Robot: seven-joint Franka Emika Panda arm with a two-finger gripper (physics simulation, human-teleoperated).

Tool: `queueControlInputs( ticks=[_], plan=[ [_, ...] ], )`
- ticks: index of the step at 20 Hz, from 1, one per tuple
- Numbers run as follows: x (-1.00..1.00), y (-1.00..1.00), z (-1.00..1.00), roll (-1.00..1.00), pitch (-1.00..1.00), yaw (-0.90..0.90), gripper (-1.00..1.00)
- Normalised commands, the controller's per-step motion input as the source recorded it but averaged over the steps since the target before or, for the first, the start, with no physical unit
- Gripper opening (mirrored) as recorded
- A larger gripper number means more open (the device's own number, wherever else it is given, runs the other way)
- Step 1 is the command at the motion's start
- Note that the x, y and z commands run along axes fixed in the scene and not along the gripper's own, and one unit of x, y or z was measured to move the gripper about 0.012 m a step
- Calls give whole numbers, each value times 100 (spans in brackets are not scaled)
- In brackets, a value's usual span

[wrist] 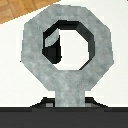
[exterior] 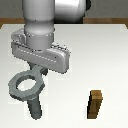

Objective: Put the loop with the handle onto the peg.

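At the exterior view's left, a flat gray loop with the handle (exterior: 24, 85), faceted on its outer edge with a round hole, hangs tilted above the white counter (exterior: 110, 55). Directly below it stands the peg (exterior: 35, 107), an upright gray cylinder; whether they touch cannot be told. The gripper (exterior: 41, 68) holds the loop by its stubby tab; the fingers are mostly hidden. At the right stands a brown wooden block (exterior: 95, 104). In the wrist view, the mottled gray loop (wrist: 67, 57) fills the frame.
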Motion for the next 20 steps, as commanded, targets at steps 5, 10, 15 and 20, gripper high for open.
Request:
queueControlInputs(
  ticks=[5, 10, 15, 20],
  plan=[
    [20, 0, -20, 0, 0, 0, -100],
    [80, 10, 0, 0, 0, 0, -100],
    [0, 80, 0, 0, 0, 0, -100],
    [0, 100, 0, 0, 0, 0, -100]
  ],
)
